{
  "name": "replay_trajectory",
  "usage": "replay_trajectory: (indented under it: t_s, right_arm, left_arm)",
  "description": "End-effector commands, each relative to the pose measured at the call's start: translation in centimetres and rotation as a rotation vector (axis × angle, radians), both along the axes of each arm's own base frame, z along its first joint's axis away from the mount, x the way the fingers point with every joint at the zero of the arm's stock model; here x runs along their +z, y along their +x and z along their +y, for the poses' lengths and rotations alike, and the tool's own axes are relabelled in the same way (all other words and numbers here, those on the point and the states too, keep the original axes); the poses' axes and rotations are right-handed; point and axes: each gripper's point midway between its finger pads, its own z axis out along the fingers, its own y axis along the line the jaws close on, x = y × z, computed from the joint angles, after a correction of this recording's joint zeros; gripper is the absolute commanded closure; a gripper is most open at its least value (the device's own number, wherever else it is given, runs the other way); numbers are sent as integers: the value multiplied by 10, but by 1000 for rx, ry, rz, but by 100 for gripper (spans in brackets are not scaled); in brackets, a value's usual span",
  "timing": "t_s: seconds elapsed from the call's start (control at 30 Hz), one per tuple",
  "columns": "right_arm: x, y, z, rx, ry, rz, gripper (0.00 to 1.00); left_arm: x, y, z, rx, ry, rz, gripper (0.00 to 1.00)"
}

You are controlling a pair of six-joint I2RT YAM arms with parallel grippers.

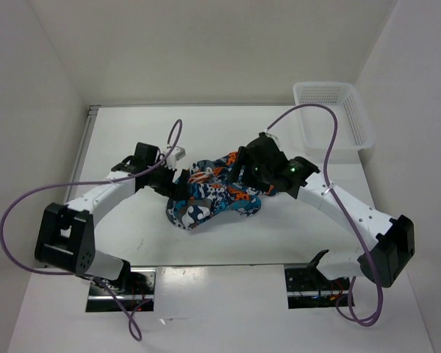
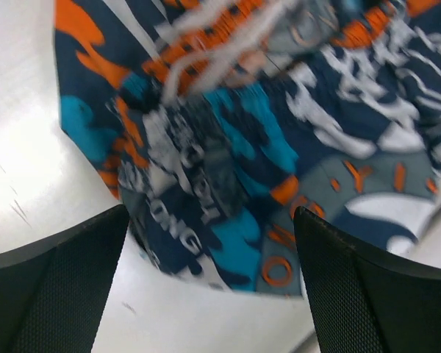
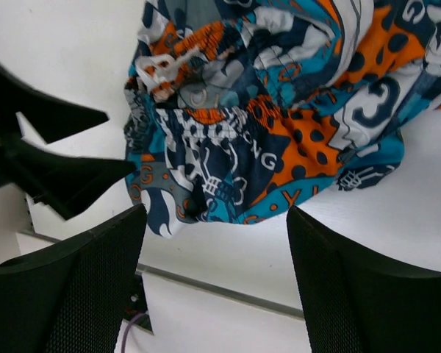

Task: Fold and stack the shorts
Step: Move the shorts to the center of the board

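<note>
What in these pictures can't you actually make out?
- Top view: the right arm covers the right end of the shorts, so whether this is one pair or several is unclear.
- Left wrist view: the print is blurred, and the top and right edges cut off the shorts.
- Right wrist view: the top and right edges cut off the shorts.

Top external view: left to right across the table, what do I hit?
left gripper → shorts → white mesh basket
</note>
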Motion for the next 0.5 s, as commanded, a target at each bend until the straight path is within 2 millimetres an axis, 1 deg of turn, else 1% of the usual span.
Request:
replay_trajectory:
  t_s: [0.0,0.03,0.07,0.1,0.13,0.17,0.2,0.23,0.27,0.3,0.33,0.37,0.4,0.43,0.47]
  right_arm:
    - [36,22,13,6,48,-129,18]
    - [34,20,12,6,41,-121,18]
    - [34,22,10,-3,34,-126,17]
    - [34,22,10,-3,34,-126,17]
    - [39,21,9,-3,42,-136,17]
    - [43,21,7,-19,49,-145,17]
    - [41,19,6,-27,49,-132,17]
    - [41,17,1,-33,42,-134,17]
    - [44,17,0,-51,54,-139,17]
    - [46,14,-3,-60,69,-141,17]
    - [43,12,-8,-70,55,-140,16]
    - [46,13,-11,-82,54,-153,16]
    - [47,11,-15,-93,42,-156,14]
    - [50,10,-20,-103,30,-158,14]
    - [53,12,-25,-124,15,-170,14]
  left_arm:
    - [19,52,-18,-8,-11,-164,0]
    - [15,56,-23,-12,-1,-166,0]
    - [6,62,-25,-13,2,-156,0]
    - [4,69,-24,-2,12,-168,0]
    - [-7,72,-22,7,30,-149,0]
    - [-6,79,-24,8,25,-165,0]
    - [-7,81,-27,0,17,-160,5]
    - [-17,80,-31,-15,5,-136,9]
    - [-16,81,-37,-39,-25,-135,14]
    - [-17,71,-50,-101,-97,-97,23]
    - [-18,70,-57,-128,-131,-86,42]
    - [-16,65,-64,-155,-152,-79,58]
    - [-12,67,-66,-162,-163,-86,76]
    - [-9,60,-64,-161,-158,-66,98]
    - [8,66,-66,-163,-166,-97,100]
